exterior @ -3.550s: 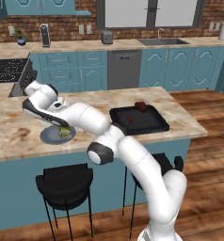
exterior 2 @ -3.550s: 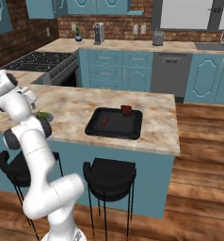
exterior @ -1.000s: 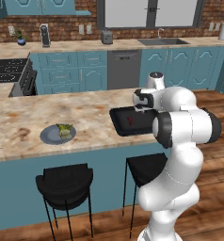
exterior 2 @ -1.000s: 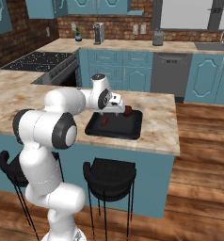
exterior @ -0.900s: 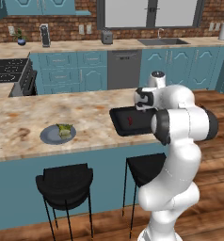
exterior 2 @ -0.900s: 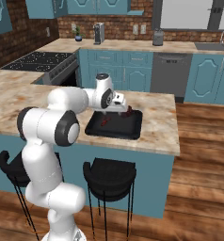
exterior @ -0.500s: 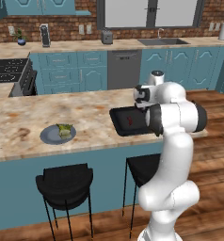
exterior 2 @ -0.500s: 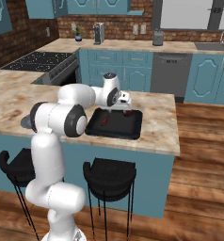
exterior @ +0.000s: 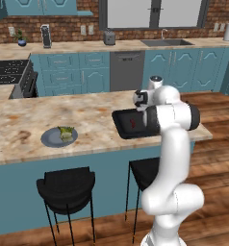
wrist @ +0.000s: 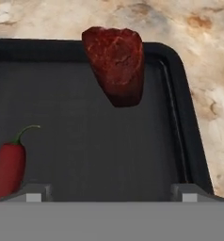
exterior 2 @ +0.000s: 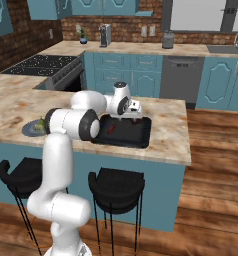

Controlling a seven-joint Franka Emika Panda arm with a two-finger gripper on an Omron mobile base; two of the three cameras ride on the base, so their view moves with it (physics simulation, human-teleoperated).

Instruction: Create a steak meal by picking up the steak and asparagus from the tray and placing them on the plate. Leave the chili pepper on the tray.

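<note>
Arm folded over tray (exterior: 123, 126), fingers (wrist: 35, 192) spread wide, facing steak (wrist: 116, 64)

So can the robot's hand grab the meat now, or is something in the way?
Probably yes. The gripper hangs over the tray, jaws apart, and the steak lies ahead with nothing in between. The chili pepper sits off to one side.

Dark red-brown steak (wrist: 115, 63); bright red chili pepper (wrist: 9, 168); black tray (wrist: 92, 146); grey-blue plate (exterior: 50, 140).

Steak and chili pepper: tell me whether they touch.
Apart. The hand view shows bare black tray floor between the steak, near the far rim, and the chili pepper, at the left edge.
</note>
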